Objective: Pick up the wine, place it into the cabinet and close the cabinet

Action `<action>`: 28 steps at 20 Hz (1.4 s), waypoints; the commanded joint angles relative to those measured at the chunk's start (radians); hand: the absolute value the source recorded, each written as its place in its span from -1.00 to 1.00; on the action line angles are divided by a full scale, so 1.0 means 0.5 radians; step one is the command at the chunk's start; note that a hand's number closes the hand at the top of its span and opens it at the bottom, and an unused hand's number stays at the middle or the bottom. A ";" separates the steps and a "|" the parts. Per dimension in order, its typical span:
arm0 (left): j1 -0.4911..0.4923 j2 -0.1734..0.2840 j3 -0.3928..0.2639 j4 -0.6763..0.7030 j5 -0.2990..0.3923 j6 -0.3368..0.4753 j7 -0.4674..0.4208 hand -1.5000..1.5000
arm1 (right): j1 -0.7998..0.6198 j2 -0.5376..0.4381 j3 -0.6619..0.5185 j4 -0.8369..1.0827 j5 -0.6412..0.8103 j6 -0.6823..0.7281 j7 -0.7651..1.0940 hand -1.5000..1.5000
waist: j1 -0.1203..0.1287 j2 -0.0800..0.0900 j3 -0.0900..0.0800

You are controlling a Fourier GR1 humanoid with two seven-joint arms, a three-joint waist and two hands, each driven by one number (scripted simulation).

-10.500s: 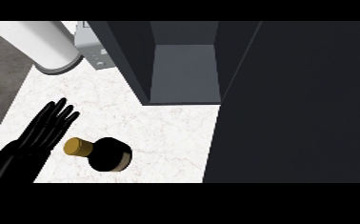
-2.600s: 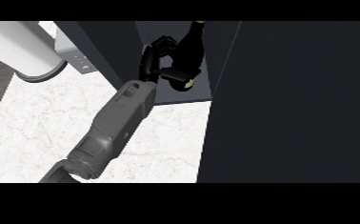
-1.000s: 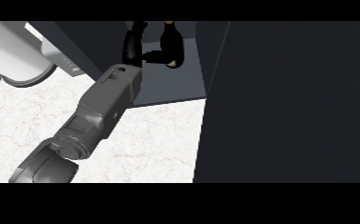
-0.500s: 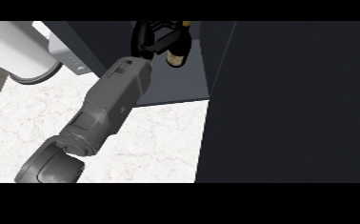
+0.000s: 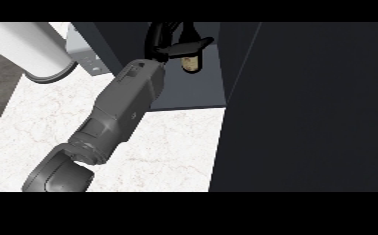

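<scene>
Head view: left hand (image 5: 171,43) reached deep into cabinet (image 5: 188,86), fingers (image 5: 188,45) curled round wine (image 5: 190,62), bottle cork-end up, inside cabinet above its floor. Half second earlier bottle sat about as high but tilted; now it stood upright, so judged lowering toward set-down. Release not yet done. Door (image 5: 303,104) stood open at right. Right hand unseen. Desk (image 5: 170,149) marble.

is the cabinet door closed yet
No, the cabinet is open, its door swung out at the right, and the left hand reaches inside by the wine.
</scene>
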 commanded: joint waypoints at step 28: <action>1.351 0.005 -0.690 -1.593 0.235 -0.072 0.326 -1.00 | 0.091 -0.064 -0.122 -0.427 -0.084 -0.089 0.320 -1.00 | 0.172 -0.051 0.000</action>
